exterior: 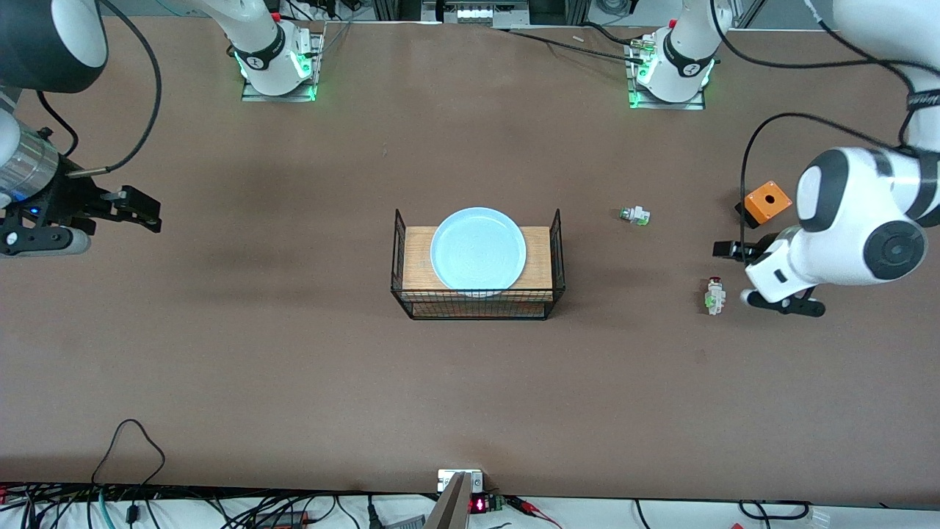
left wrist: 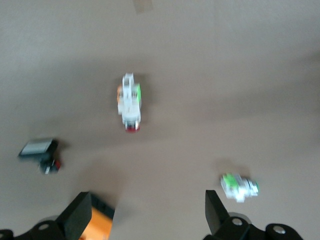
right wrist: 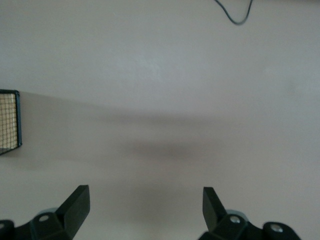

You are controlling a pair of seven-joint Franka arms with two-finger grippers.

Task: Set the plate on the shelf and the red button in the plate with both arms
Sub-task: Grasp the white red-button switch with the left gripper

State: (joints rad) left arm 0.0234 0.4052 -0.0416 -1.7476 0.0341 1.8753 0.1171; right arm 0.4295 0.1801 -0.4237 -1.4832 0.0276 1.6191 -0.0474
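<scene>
Small black part (left wrist: 42,152) beside red button (left wrist: 130,102), left wrist view only.

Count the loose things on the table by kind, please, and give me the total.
Pale blue plate: 1
Wire rack with wooden top: 1
White push-button part with red cap: 1
White push-button part without red cap: 1
Orange box: 1
Small black part: 1
Total: 6
</scene>
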